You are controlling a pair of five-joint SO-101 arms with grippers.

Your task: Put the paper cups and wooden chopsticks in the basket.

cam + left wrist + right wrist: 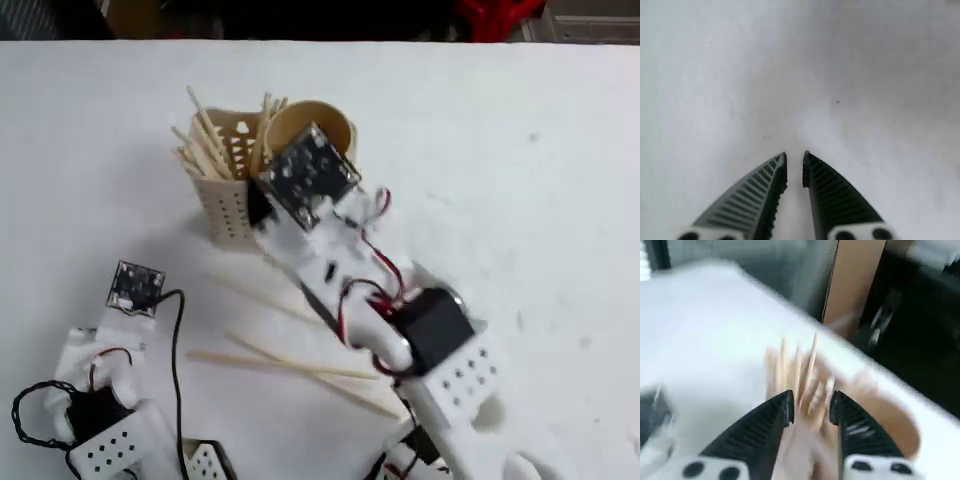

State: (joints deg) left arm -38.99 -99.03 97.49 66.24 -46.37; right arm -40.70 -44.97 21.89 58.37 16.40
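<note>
From above: a perforated cream basket (228, 205) stands at about 11 o'clock on the white counter (520, 150), with a bundle of wooden chopsticks (205, 135) fanning out of its open top. A tan paper cup (335, 118) sits upright at the basket's 3 o'clock, pressed against it; whether it is inside the basket or just beside it cannot be told. The right arm (370, 290) comes in from 5 o'clock, its wrist over the cup and the basket's rim. Several loose chopsticks (290, 365) lie flat on the counter at the basket's 6 o'clock, crossing one another beside that arm. The left arm (110, 400) is folded at 7 o'clock, well apart from the basket.

From the left wrist: the left gripper (794, 167) hangs over the bare counter (840, 75), its ribbed dark jaws drawn close with only a narrow slit between the tips and nothing in them.

From the right wrist: the right gripper (810, 407) is partly open, its jaws standing a moderate gap apart. The bundle of wooden chopsticks (812, 355) rises just beyond the tips and shows through the gap; the blur hides whether either jaw touches a stick. The paper cup (895, 425) gapes beside the bundle, near one jaw. The counter (700, 315) stretches away behind.
</note>
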